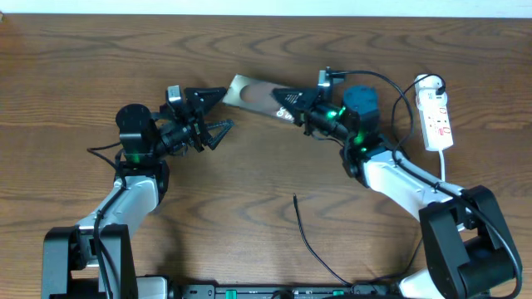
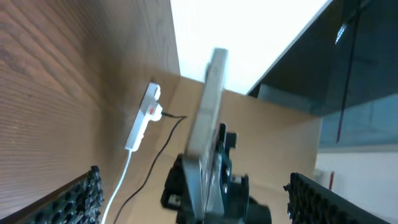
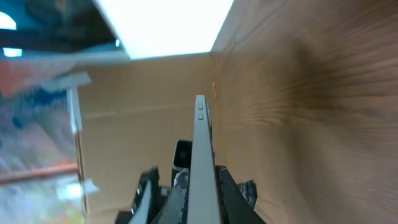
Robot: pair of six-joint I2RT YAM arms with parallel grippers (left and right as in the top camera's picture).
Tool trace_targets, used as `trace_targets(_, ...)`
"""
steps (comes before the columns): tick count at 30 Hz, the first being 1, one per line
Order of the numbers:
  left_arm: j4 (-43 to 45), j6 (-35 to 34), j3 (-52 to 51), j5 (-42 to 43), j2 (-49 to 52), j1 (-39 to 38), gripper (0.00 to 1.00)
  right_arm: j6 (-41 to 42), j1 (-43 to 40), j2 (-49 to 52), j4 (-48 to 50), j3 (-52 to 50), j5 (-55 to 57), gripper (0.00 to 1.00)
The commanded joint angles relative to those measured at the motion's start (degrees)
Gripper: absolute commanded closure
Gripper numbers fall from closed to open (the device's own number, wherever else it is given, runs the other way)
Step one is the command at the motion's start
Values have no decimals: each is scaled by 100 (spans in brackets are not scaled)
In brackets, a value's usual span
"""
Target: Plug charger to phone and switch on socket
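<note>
At centre left of the overhead frame, my left gripper (image 1: 228, 106) is standing wide open, grasping nothing. Just right of it I'm seeing the phone (image 1: 252, 93), its long axis slanting from upper left down to the right and its pale end pointing at those open fingers. Its print is too small to read. My right gripper (image 1: 288, 105) is clenching its right end. The charger (image 1: 309, 242) is lying at lower centre, tip pointing up-frame. At upper right the socket (image 1: 435, 116) is lying near-vertical, its red marks unreadable.

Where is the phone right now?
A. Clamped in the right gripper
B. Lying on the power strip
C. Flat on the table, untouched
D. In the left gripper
A: the right gripper is shut on the phone, holding it roughly flat, while the left gripper is open and empty.
</note>
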Motion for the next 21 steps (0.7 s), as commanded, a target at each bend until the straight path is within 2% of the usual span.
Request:
trace_targets(1, 175, -310, -66, -437, -74, -125, 9, -337, 249, -26, 105, 127, 85, 99)
trace_targets(5, 518, -389, -66, -715, -72, -308, 9, -195, 525, -26, 103, 127, 350, 99)
trace_targets(17, 520, -459, -66, -1086, -72, -356, 9, 1403, 1005, -26, 96, 127, 1049, 99)
trace_targets(21, 520, -459, -66, -1163, -72, -356, 9, 1663, 1123, -26, 96, 127, 1281, 99)
